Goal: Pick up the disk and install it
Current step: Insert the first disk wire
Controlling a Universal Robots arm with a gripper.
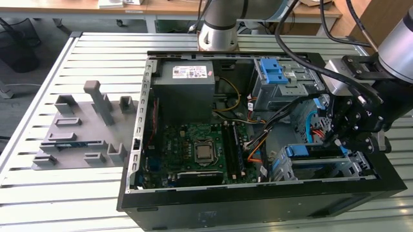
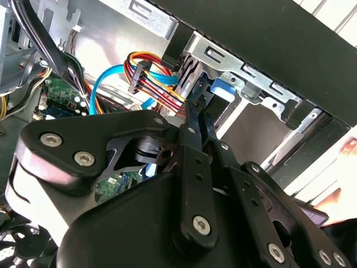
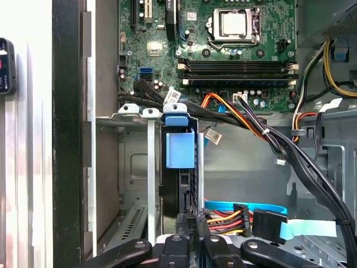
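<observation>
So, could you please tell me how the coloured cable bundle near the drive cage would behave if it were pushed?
The cable bundle is probably floppy: its thin red, orange and yellow wires run in loose curves. It would likely bend aside and spring back a little. Its black connector looks rigid, so that end may snag rather than flex.

even bright daylight, glare blowing out the wrist views' pale edges, soft shadows inside the computer case point(image 1: 139, 145)

motherboard point(image 3: 234, 61): green, silver socket in the middle
gripper point(image 1: 353, 126): black all over (silver screw heads)
drive cage point(image 1: 322, 162): grey metal, blue plastic latch
cables point(image 2: 153, 78): red, orange, yellow, one light blue
fixture block point(image 1: 84, 130): plain grey
</observation>
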